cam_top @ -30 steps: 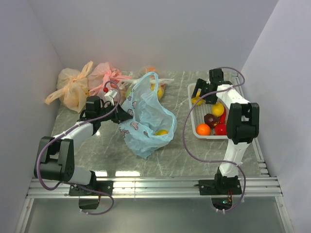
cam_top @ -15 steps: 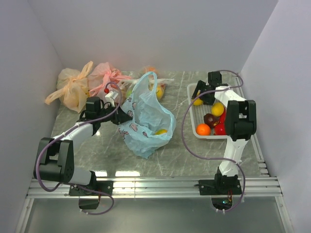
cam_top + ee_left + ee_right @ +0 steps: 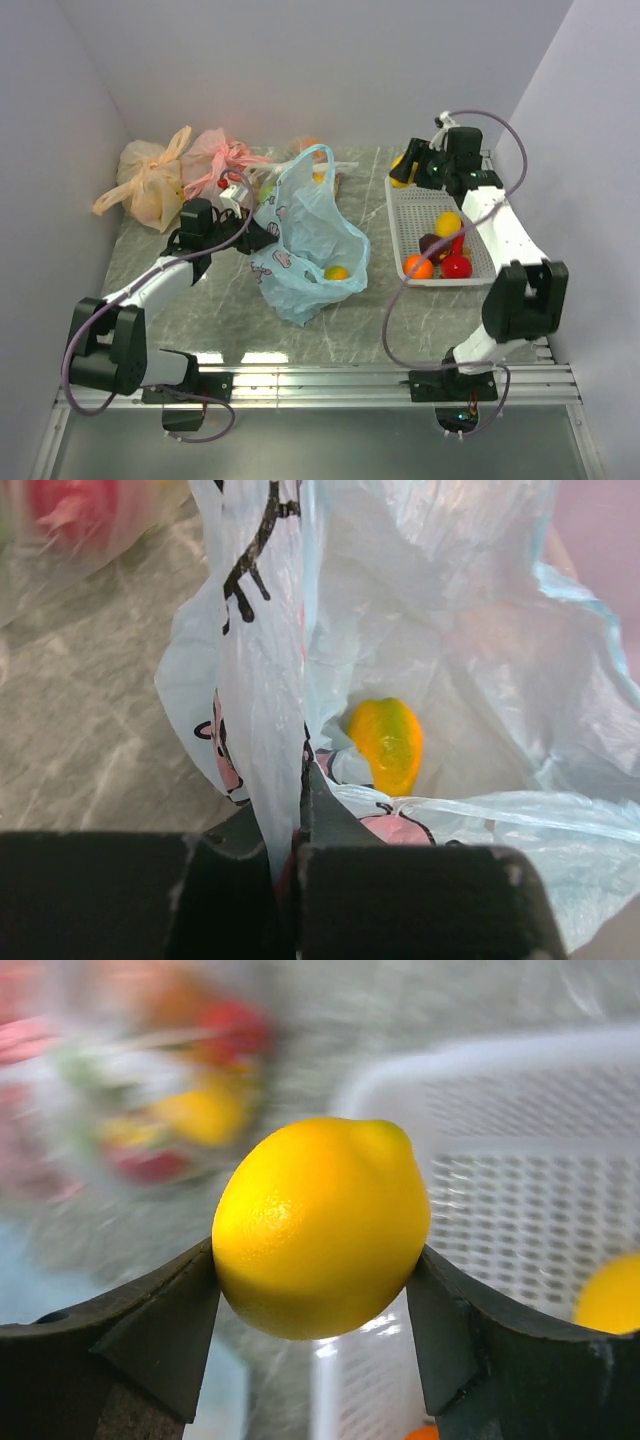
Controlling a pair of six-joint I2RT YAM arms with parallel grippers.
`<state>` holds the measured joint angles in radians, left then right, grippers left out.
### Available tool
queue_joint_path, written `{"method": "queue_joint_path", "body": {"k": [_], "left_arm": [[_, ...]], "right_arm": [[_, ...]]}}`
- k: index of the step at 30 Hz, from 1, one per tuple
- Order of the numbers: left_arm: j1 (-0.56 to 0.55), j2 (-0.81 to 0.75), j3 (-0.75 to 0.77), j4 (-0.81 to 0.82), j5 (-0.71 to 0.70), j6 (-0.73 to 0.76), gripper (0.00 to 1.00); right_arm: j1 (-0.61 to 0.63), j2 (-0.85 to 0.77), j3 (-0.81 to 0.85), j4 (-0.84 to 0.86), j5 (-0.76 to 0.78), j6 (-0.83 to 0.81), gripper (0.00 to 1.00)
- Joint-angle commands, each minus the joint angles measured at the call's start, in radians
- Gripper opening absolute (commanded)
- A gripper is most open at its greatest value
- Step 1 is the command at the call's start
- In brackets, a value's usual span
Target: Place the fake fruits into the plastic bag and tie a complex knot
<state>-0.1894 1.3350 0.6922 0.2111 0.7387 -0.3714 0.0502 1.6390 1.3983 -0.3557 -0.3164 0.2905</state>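
The bag stands open on the desk, left of centre. It is light blue with pinkish prints, and one handle loop stands up at its far side. At its bottom lies a yellow-orange fruit, alone on the crinkled plastic.

The left fingers are clenched on the bag's left rim. The wrist view shows a fold of printed plastic pinched between them, running up from the tips. The left arm reaches in low from the near left.

The right fingers grasp a lemon by its two sides, each pad pressed against the peel. From above, the lemon sits over the far left corner of the basket, well apart from the bag.

The basket is white and perforated, on the right of the desk. In its near half lie an orange, a red fruit, a dark fruit and a yellow fruit, close together.

In the far left corner sit a peach bag and a pink bag, both bunched at the top. Behind the blue bag, something with fruit in it is mostly hidden.
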Motion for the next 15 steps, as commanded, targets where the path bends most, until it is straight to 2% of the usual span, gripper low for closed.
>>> {"method": "queue_joint_path", "body": {"k": [1,3,6,8,12,15], "left_arm": [[-0.013,-0.072,-0.039,0.12,-0.006,-0.012,0.07],[-0.016,-0.06,-0.028,0.108,0.004,-0.02,0.0],[-0.018,-0.051,-0.01,0.096,0.042,-0.012,0.0],[-0.018,-0.045,-0.003,0.108,0.077,-0.008,0.01],[-0.018,-0.034,0.012,0.113,0.131,0.002,0.01],[-0.018,-0.028,0.036,0.086,0.148,0.019,0.01]], "right_arm": [[0.112,-0.165,0.011,-0.015,-0.196,-0.152,0.36],[0.232,-0.249,-0.007,-0.023,-0.185,-0.22,0.36],[0.39,-0.326,-0.059,-0.017,-0.156,-0.33,0.37],[0.463,-0.312,-0.041,-0.058,-0.129,-0.382,0.37],[0.667,-0.275,-0.074,-0.06,0.093,-0.502,0.38],[0.764,-0.222,-0.084,-0.06,0.239,-0.571,0.38]]}}
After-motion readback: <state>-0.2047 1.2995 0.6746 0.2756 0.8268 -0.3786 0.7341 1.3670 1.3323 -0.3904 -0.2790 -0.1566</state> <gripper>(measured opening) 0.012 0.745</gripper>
